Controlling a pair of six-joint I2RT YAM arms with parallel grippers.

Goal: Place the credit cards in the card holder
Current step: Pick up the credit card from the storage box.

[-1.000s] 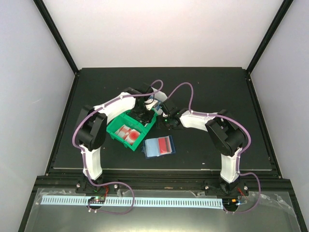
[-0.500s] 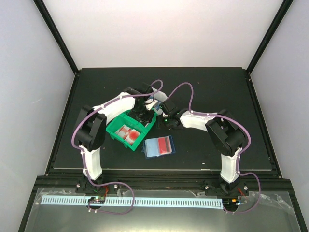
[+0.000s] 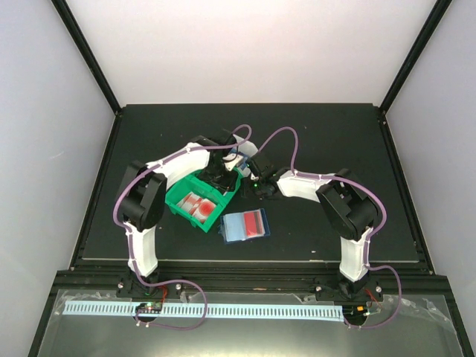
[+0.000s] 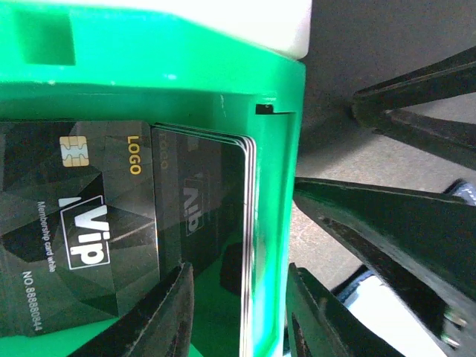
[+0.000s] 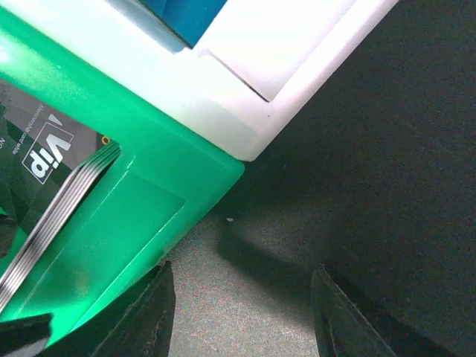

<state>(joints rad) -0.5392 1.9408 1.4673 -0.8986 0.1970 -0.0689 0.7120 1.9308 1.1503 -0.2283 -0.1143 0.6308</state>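
Note:
A green bin (image 3: 172, 199) holds red-and-white credit cards (image 3: 199, 205) and black "Vip" credit cards (image 4: 67, 216). A stack of black cards (image 4: 249, 193) stands on edge against the bin's wall (image 4: 275, 149). My left gripper (image 4: 238, 320) is open and straddles that wall and stack, one finger inside the bin and one outside. My right gripper (image 5: 242, 312) is open and empty over the mat beside the bin's corner (image 5: 149, 193). The card holder (image 3: 239, 227) lies open on the mat, a red card (image 3: 255, 222) in its sleeve.
A white bin (image 5: 245, 67) touches the green bin's far side; something blue (image 5: 182, 15) shows inside it. My right gripper's fingers (image 4: 401, 223) are close beside the left gripper outside the bin. Black frame posts and white walls surround the dark mat (image 3: 335, 134).
The left arm has shifted very slightly; the right arm, the bins and the card holder have not visibly moved.

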